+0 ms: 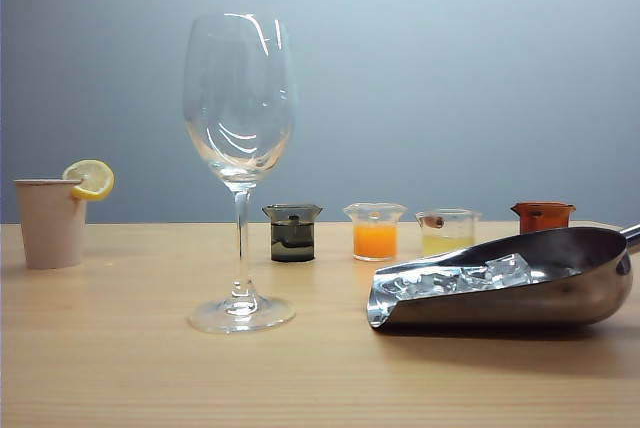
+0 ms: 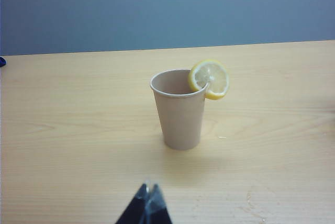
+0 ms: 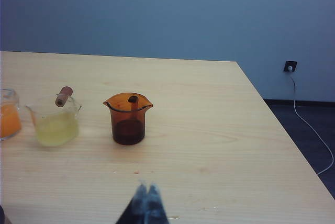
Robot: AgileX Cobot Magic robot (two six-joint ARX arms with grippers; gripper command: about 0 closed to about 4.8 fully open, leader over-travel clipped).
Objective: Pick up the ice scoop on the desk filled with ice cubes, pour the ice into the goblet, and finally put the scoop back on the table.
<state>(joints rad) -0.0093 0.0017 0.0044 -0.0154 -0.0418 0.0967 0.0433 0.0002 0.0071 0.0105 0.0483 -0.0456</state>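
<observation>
The shiny steel ice scoop (image 1: 520, 293) lies on the desk (image 1: 120, 358) at the right of the exterior view, holding clear ice cubes (image 1: 465, 275). The tall empty goblet (image 1: 240, 163) stands upright left of it, about a hand's width away. Neither arm shows in the exterior view. My left gripper (image 2: 148, 188) hovers over bare desk, shut and empty, short of a beige cup. My right gripper (image 3: 147, 187) is shut and empty too, short of an amber beaker. The goblet is outside both wrist views; a bit of the scoop shows at the bottom left corner of the right one.
A beige cup (image 1: 50, 222) with a lemon slice (image 1: 91, 178) stands far left. Behind the scoop runs a row of small beakers: dark (image 1: 292, 233), orange (image 1: 375, 231), pale yellow (image 1: 447, 231), amber (image 1: 542, 215). The desk's right edge (image 3: 277, 124) drops to the floor.
</observation>
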